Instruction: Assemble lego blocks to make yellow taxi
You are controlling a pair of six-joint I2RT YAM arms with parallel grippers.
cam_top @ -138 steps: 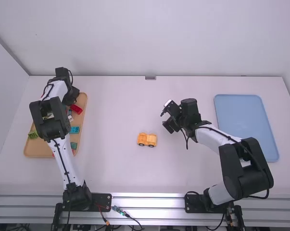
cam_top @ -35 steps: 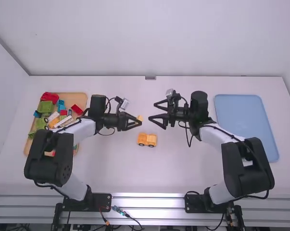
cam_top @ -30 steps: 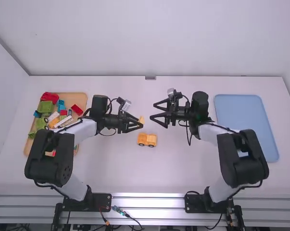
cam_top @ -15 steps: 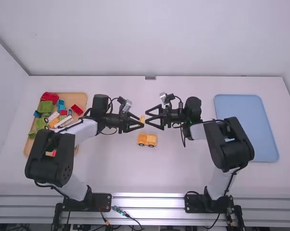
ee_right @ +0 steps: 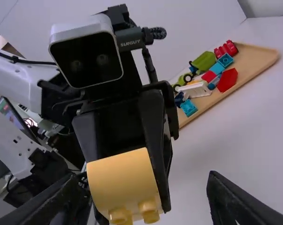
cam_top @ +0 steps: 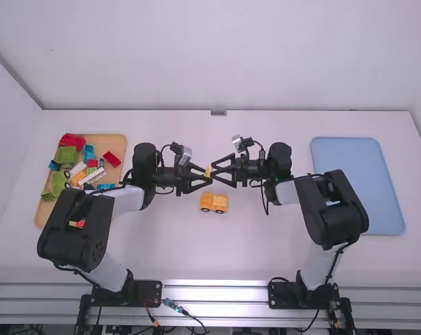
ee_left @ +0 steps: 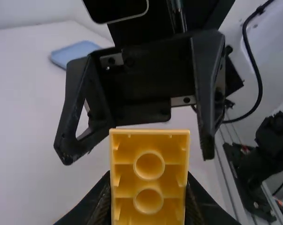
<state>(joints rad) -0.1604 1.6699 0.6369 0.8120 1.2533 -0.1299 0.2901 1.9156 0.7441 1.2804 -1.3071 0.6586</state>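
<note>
At the left, one wooden tray [cam_top: 117, 142] holds mixed blocks; overlap prevents a reliable total. Distinct items include one red piece [cam_top: 71, 141] at the far edge, two large green pieces — one far [cam_top: 66, 154], one nearer [cam_top: 58, 180] — and one red brick [cam_top: 112, 159] toward the right side.

Right of the tray, the left gripper [cam_top: 205, 176] pinches one yellow block [ee_left: 149, 182] above the counter [cam_top: 196, 244]. Two round tubes are visible in its hollow underside, and two studs show in the right wrist view.

One yellow taxi assembly [cam_top: 213, 202], with two dark wheels visible on its near side, rests on the counter, nearer than the raised block.

The right gripper [cam_top: 213, 172] faces the left one, fingers spread wide, with the yellow block between them and no grip on it.

The step in hand appears to be a transfer or regrip of the block. The next move calls for the right gripper to align and close on it before the left one releases — early release risks a drop. Seating it on the assembly likely follows.

At the far right lies one blue tray [cam_top: 357, 185].
</note>
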